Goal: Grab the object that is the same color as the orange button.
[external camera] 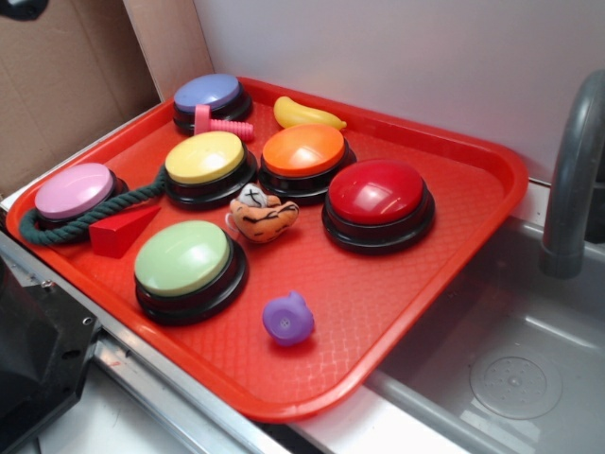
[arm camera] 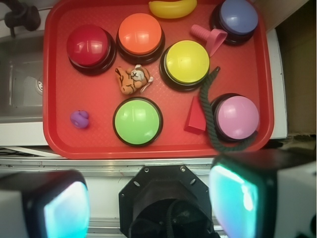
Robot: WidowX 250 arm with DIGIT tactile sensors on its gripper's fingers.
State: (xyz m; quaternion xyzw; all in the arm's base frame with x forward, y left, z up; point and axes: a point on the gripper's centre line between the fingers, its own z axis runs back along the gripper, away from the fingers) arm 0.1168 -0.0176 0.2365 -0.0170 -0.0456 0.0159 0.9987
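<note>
The object, a small orange plush toy (external camera: 263, 218) (arm camera: 132, 79) with dark stripes and a white patch, lies in the middle of the red tray (external camera: 425, 265) (arm camera: 99, 144). It sits between the orange button (external camera: 303, 151) (arm camera: 140, 33), the yellow button (external camera: 205, 158) and the green button (external camera: 182, 257). In the wrist view my gripper (arm camera: 148, 203) is open, its two teal pads far apart with nothing between them. It hangs high above the robot base, off the tray's edge and well away from the toy.
Also on the tray are a red button (external camera: 376, 192), pink button (external camera: 74, 190), blue-purple button (external camera: 208, 93), yellow banana (external camera: 304, 114), red wedge (external camera: 121, 232), green rope (external camera: 85, 219), pink screw (external camera: 219, 123) and small purple toy (external camera: 287, 320). A sink (external camera: 510, 359) and grey faucet (external camera: 572, 180) lie right.
</note>
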